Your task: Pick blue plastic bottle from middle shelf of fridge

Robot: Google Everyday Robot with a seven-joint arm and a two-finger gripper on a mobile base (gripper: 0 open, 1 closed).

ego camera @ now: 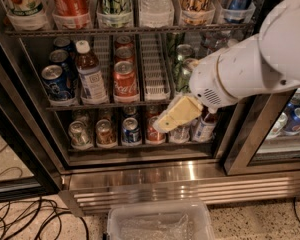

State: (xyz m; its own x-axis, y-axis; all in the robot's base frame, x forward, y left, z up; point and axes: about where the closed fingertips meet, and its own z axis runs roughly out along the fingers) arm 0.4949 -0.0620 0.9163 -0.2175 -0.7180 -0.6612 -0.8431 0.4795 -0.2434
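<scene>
My pincer (176,116) hangs low in the open fridge (190,183), just under the front edge of the middle shelf (110,104) and in front of the small cans (131,130) on the rack below. It carries nothing. From this angle I cannot tell whether it is spread or pressed together.

The blue plastic bottle (90,75) lies up and away from the pincer, toward the left of the view and one rack higher. It stands upright on the middle shelf near the front, so its long axis runs vertical. Between the pincer and the bottle sit an empty white ribbed lane (155,66) and then the row of red cans (125,79), which stands just beside the bottle. The blue cans (57,81) flank it on the side away from the pincer. The green cans (182,54) are almost straight above the pincer, partly hidden by the white arm (250,69).

The bottle has a white cap, dark brown liquid and a blue-and-white label, and it rises well above the cans around it. I judge the pincer must climb and cross the red row to reach it.
</scene>
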